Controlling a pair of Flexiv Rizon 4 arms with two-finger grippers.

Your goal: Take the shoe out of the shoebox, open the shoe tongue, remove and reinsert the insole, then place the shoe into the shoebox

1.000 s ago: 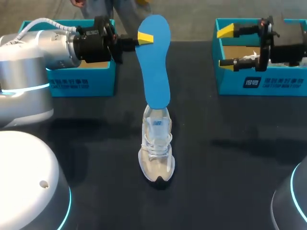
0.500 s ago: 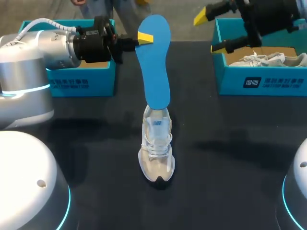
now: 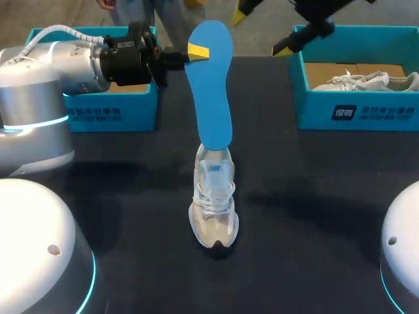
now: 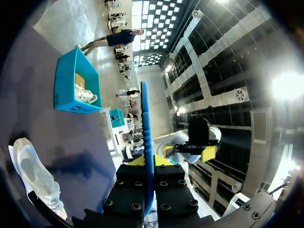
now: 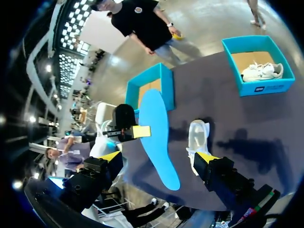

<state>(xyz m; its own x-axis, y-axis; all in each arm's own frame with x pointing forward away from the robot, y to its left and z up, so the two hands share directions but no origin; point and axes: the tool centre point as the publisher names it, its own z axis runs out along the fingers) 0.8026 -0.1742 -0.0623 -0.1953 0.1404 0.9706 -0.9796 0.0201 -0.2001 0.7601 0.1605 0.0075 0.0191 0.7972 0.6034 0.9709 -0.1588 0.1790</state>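
A pale sneaker (image 3: 213,204) stands on the dark table's middle, toe toward the front. My left gripper (image 3: 194,52) is shut on the upper end of a blue insole (image 3: 211,91), which hangs upright with its lower end at the sneaker's heel opening. In the left wrist view the insole (image 4: 145,137) shows edge-on between the fingers, with the sneaker (image 4: 34,176) below. My right gripper (image 3: 262,31) hangs open and empty, high above the table's far edge, left of the right shoebox (image 3: 357,111). Its wrist view looks down on the insole (image 5: 156,135) and sneaker (image 5: 197,135).
The right blue shoebox holds a second pale shoe (image 3: 366,80). An open blue shoebox (image 3: 111,108) stands at the back left, behind my left arm. A person stands beyond the far edge, not touching the table.
My right arm has lifted from over the right shoebox and swung up and left, uncovering the shoe in that box. The left arm, insole and sneaker have not moved.
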